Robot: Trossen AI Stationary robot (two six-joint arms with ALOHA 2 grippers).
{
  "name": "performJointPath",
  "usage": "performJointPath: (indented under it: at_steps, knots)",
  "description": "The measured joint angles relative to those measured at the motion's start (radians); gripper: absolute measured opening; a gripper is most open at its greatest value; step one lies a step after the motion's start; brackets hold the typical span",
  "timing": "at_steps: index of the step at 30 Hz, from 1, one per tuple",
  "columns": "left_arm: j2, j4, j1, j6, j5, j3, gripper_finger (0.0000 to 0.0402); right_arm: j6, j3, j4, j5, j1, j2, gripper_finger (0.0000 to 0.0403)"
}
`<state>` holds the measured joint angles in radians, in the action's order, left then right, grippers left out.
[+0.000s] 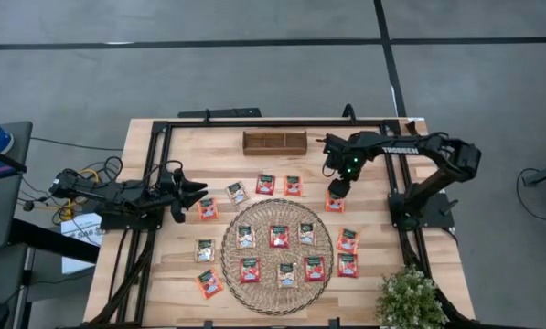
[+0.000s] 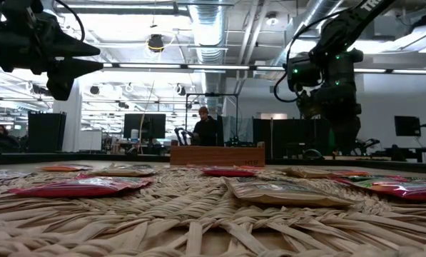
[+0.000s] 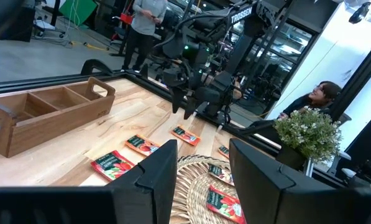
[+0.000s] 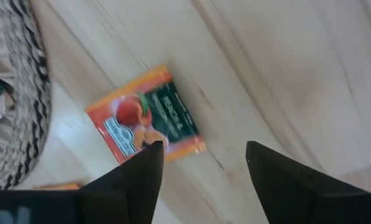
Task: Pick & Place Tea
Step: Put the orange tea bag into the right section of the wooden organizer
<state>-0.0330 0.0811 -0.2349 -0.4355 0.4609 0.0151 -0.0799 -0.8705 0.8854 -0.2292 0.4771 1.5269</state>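
Directly beneath the right pincer, whose two dark fingers stand wide apart and hold nothing, a red-orange tea sachet lies flat on the bare wood just beside the rim of the woven mat, on the side toward the worktop's right edge. It looks a light, thin, pliant packet with a glossy face that could slip, so the surest hold is likely across two opposite edges, fingertips pressed down to the wood so they can get under it. From overhead, the right pincer hangs over that same sachet, the other sachets being spread over the round mat and the worktop around it. Across at the left edge, the left pincer waits above the wood with its fingers parted and empty. Farthest off, near the back edge, stands the long wooden tray, its compartments seemingly holding nothing yet.
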Motion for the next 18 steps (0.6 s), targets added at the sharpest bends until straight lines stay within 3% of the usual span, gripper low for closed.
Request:
performJointPath:
  at_steps: [7, 18]
  knots:
    - [0.0, 0.0, 0.0, 0.0, 0.007, 0.0, 0.0138, 0.011, 0.0, -0.044, 0.076, -0.079, -0.002, 0.02]
    - [0.0, 0.0, 0.0, 0.0, 0.007, 0.001, 0.0138, 0.031, 0.0, -0.053, 0.102, -0.163, 0.04, 0.0166]
